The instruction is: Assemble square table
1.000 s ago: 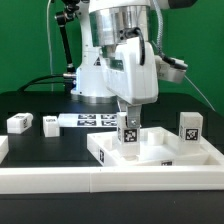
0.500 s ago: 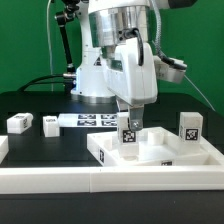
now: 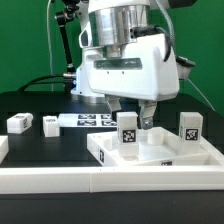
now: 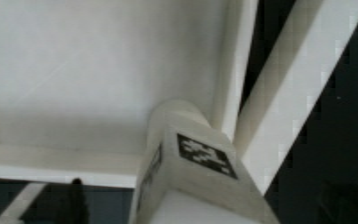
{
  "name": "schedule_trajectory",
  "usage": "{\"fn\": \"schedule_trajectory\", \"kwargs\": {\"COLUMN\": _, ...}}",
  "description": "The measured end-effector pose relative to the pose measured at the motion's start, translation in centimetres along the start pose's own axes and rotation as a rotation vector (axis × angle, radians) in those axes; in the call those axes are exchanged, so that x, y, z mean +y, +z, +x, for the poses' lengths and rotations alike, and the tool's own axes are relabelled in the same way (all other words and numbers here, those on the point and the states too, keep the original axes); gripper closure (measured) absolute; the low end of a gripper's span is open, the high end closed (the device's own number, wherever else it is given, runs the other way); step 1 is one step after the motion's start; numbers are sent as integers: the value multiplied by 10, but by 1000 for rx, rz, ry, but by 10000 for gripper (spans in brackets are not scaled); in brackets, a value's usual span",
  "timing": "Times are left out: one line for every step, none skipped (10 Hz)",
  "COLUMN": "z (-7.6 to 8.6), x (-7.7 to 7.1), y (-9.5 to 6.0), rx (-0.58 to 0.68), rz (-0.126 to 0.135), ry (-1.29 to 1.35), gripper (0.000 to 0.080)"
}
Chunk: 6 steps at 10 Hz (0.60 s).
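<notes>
**A:** Exterior view first: the hand (image 3: 130, 112) hangs wide open, fingers spread, gripping nothing.

**B:** And the leg (image 3: 128, 134)?

**A:** Dead at the hand's six o'clock, upright inside the square top (image 3: 165, 160), just under the gap between the fingers.

**B:** Smooth white plastic, that top. It's a shallow tray shape with a raised rim. The leg's a blocky white post with a black-and-white tag on its face.

**A:** A second leg (image 3: 190, 127) stands at the first one's three o'clock. Two loose legs (image 3: 18, 122) (image 3: 50, 124) sit out at nine o'clock on the black bench (image 3: 40, 142), near the marker board (image 3: 92, 119).

**B:** Wrist view now: the leg (image 4: 194, 160) looms close with its tag showing. It rises from the square top (image 4: 69, 80), just beside the rim.
</notes>
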<state>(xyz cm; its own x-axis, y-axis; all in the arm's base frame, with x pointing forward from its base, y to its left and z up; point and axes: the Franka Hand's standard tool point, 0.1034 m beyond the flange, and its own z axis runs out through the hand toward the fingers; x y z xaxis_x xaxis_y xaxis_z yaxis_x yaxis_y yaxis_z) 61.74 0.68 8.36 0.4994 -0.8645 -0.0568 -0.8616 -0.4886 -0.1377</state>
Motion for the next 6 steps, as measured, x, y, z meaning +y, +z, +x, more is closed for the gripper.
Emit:
{"fn": "schedule_trajectory", "kwargs": {"z": 0, "x": 0, "y": 0, "rx": 0, "rz": 0, "ry": -84, "gripper": 151}}
{"fn": "schedule_trajectory", "kwargs": {"z": 0, "x": 0, "y": 0, "rx": 0, "rz": 0, "ry": -148, "gripper": 151}}
{"fn": "schedule_trajectory", "kwargs": {"z": 0, "x": 1, "y": 0, "rx": 3, "rz": -6, "ry": -232, "gripper": 151}}
{"fn": "schedule_trajectory", "kwargs": {"z": 1, "x": 1, "y": 0, "rx": 8, "rz": -14, "ry": -331, "gripper": 151}}
{"fn": "schedule_trajectory", "kwargs": {"z": 1, "x": 1, "y": 0, "rx": 10, "rz": -17, "ry": -394, "gripper": 151}}
{"fn": "schedule_trajectory", "kwargs": {"z": 1, "x": 1, "y": 0, "rx": 10, "rz": -19, "ry": -486, "gripper": 151}}
